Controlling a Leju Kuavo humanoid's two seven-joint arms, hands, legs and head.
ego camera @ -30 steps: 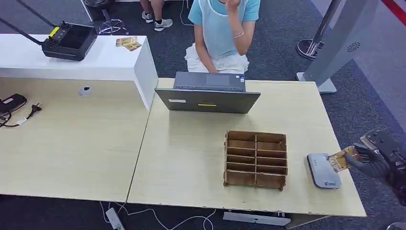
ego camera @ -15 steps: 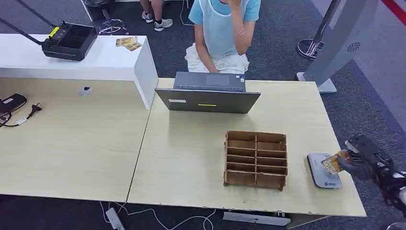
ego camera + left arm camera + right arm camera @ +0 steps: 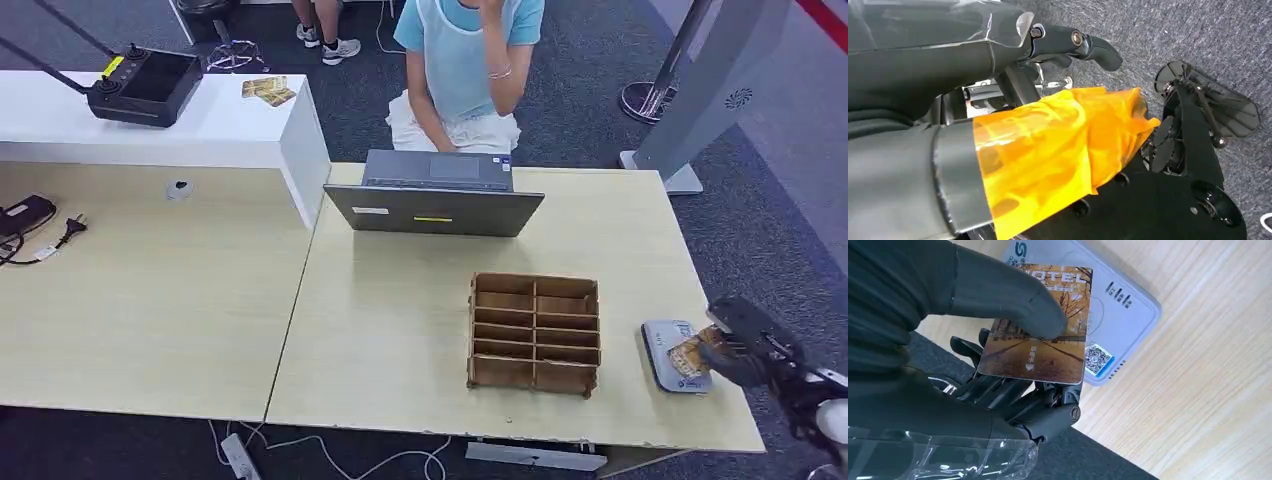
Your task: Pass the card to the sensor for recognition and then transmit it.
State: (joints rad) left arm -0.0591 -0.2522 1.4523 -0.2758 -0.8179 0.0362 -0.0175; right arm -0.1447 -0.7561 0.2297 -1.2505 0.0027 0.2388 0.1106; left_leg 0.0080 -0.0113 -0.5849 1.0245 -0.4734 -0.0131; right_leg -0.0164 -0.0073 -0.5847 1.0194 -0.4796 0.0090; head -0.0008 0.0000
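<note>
Light wood table [image 3: 400,330] sits on dark carpet. At its near right edge, the right hand [image 3: 745,352] pinches a card [image 3: 690,354] between its thumb and its fingers [image 3: 998,390]. The thumb presses on top of the card. The card is over the grey sensor [image 3: 668,340], which lies just under the fingers. Left of the fingers stands a brown wooden box [image 3: 535,332] with many slots. Farther off is a laptop [image 3: 435,195], and a person [image 3: 465,60] sits behind it. The left hand [image 3: 1048,60] hangs over the carpet; its fingers are open.
</note>
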